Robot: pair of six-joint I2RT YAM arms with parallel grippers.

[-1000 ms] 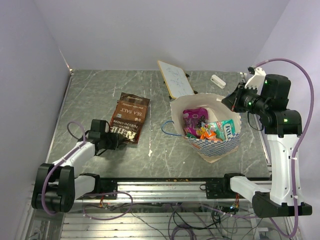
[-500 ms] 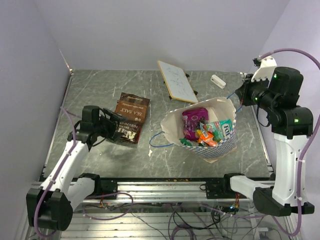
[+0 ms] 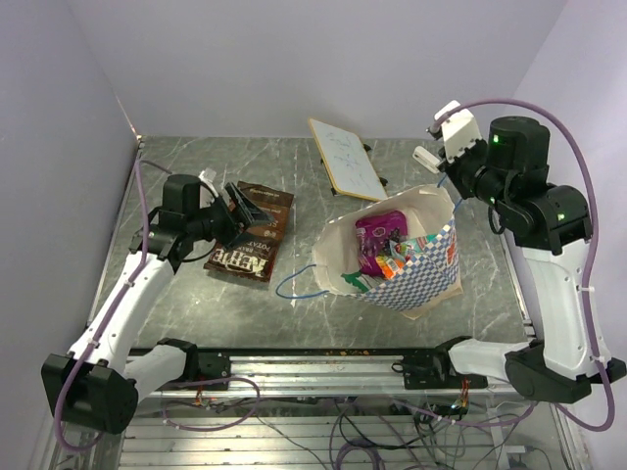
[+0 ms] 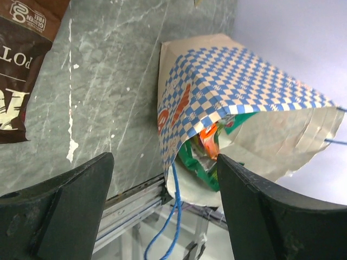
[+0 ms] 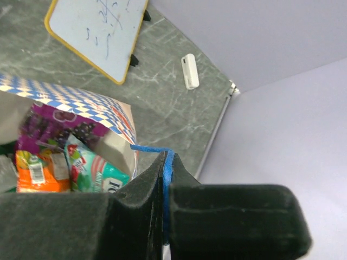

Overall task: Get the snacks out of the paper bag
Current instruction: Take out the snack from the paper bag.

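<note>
Presently the paper bag point(image 3: 431, 272) sits tipped on the table point(image 3: 176, 157), mouth open up and toward the left arm, checkered wall to the near side, cream lining showing.

Inside the paper bag:
- magenta packet point(image 3: 378, 233), deepest against the rear wall
- teal packet point(image 3: 427, 245), to its right
- orange packet point(image 3: 392, 264), in front of those
- green packet point(image 3: 355, 283), at the lower lip of the mouth

Right gripper point(image 5: 165, 162): above the bag's rear right rim, fingers pressed together on the blue cord handle point(image 5: 152, 149), cord taut to the rim.

Second cord handle point(image 3: 294, 286): loose loop in the air just left of the mouth.

Left gripper point(image 3: 240, 204): well left of the bag, fingers spread apart, nothing between them, facing the bag's mouth.

Brown potato chip bag point(image 3: 250, 240): flat on the table left of the paper bag, under the left gripper.

Yellow-framed whiteboard point(image 3: 345, 157): behind the bag. Small white eraser point(image 3: 426, 157): behind the bag, right of the board.
</note>
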